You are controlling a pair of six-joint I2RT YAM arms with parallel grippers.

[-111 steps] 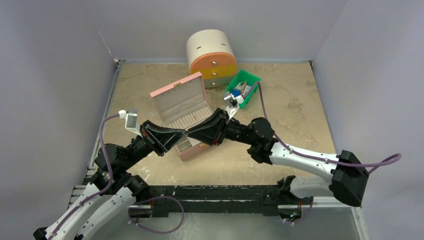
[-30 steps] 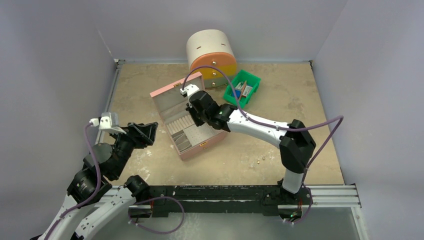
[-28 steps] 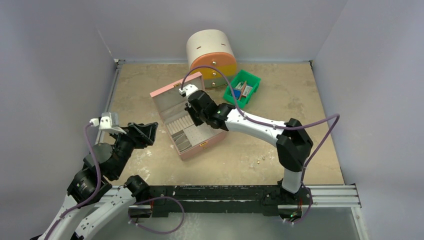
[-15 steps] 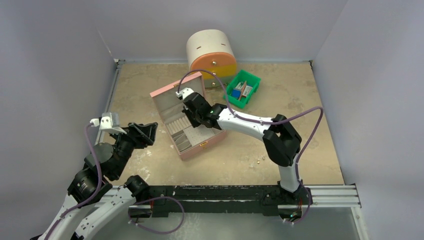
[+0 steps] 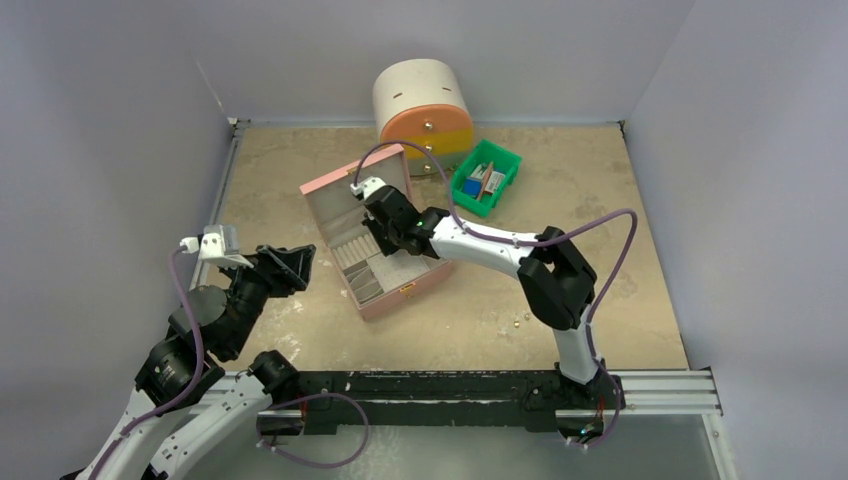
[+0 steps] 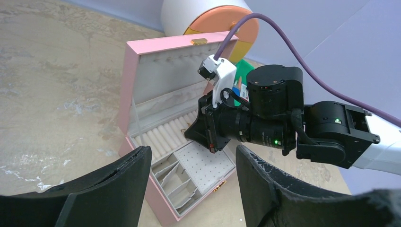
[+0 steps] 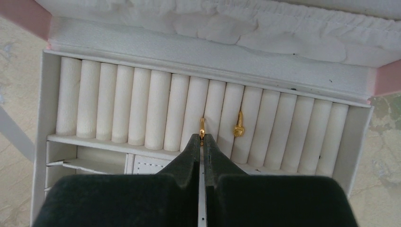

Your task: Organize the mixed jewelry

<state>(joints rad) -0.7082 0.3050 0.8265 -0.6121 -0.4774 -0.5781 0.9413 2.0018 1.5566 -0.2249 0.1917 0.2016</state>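
rings (image 7: 238, 128) in jewelry box (image 5: 400, 296), bin (image 5: 508, 158) right

R hand (image 7: 202, 138) reaches over box (image 5: 400, 288) from right; upright lid (image 5: 335, 195) walls rear; left approach prob. free.

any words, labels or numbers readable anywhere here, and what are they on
No text can be read in any view.
Packets in the green bin: some print, too small and blurred to read.
Pink jewelry box and round drawer unit: no writing shows.
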